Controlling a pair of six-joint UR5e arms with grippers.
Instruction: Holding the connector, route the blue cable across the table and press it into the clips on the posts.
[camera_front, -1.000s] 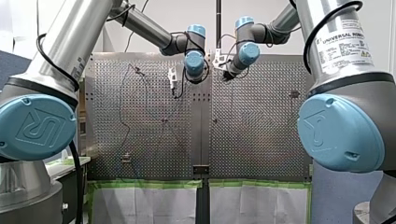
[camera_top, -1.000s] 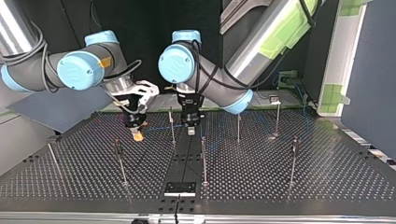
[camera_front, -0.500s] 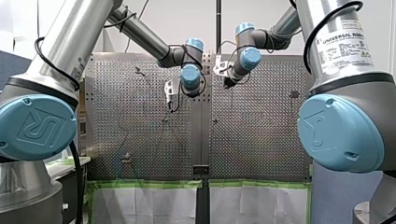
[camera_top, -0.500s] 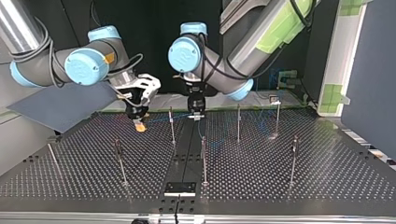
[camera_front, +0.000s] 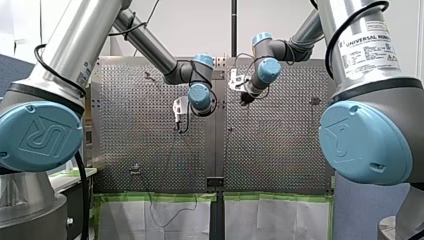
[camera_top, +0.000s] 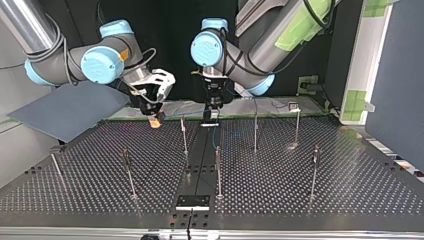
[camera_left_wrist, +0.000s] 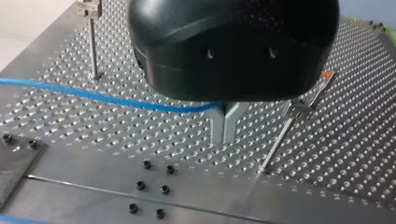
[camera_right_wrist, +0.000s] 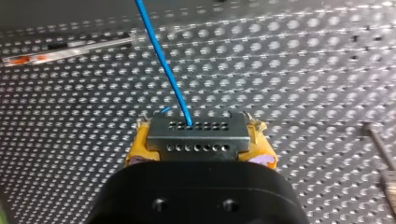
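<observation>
Right wrist view is showing my right gripper (camera_right_wrist: 198, 147) clamping yellow pads (camera_right_wrist: 135, 144) on the connector (camera_right_wrist: 196, 128), while my left gripper (camera_left_wrist: 227, 126) is pinching the blue cable (camera_left_wrist: 93, 95) shut. I'm judging that pulling tighter is risking the cable slipping free or snagging a post (camera_top: 184, 135). Both grippers are sitting nearer the top view's far edge than a second ago.
</observation>
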